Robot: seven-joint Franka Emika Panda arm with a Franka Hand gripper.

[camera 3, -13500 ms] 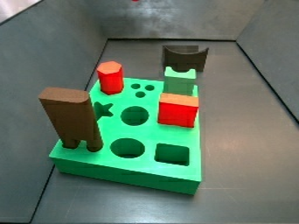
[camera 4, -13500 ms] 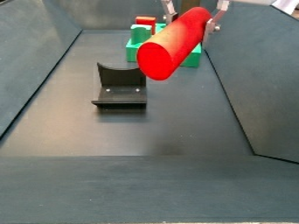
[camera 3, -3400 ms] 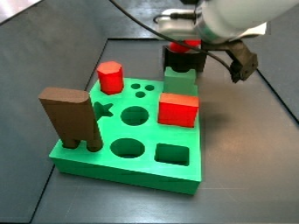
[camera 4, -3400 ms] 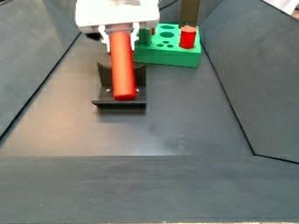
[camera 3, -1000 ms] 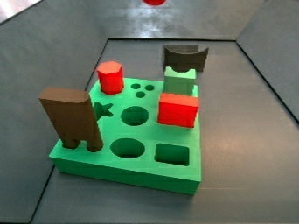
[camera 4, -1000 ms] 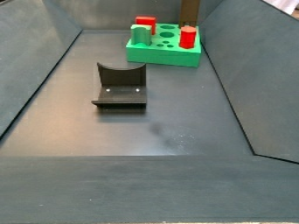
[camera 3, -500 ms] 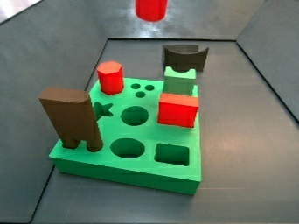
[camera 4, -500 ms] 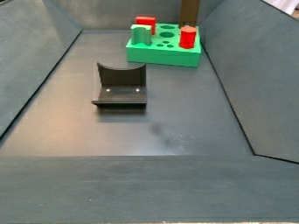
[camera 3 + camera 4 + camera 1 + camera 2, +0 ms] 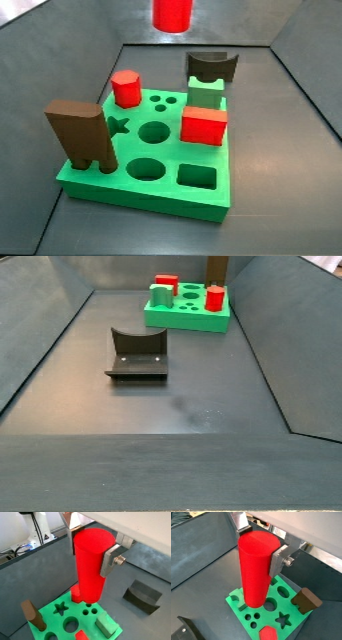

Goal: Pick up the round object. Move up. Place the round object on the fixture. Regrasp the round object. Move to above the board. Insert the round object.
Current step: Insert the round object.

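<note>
My gripper (image 9: 91, 548) is shut on the round object (image 9: 89, 567), a long smooth red cylinder, and holds it upright high above the green board (image 9: 77, 619). Both wrist views show it; in a wrist view (image 9: 258, 567) its lower end hangs over the board's holes (image 9: 269, 605). In a side view only the cylinder's lower end (image 9: 171, 14) shows at the frame's upper edge, above the board (image 9: 154, 160); the gripper itself is out of view in both side views. The fixture (image 9: 138, 353), a dark notched bracket, stands empty on the floor.
On the board stand a red hexagonal peg (image 9: 126, 88), a red cube (image 9: 205, 126), a tall brown slab (image 9: 80, 134) and a green block (image 9: 205, 95). Grey walls (image 9: 47, 326) enclose the floor.
The cylinder's lower end has come down further into the side view since a second ago. Before that it lay on the fixture, which now stands empty.
</note>
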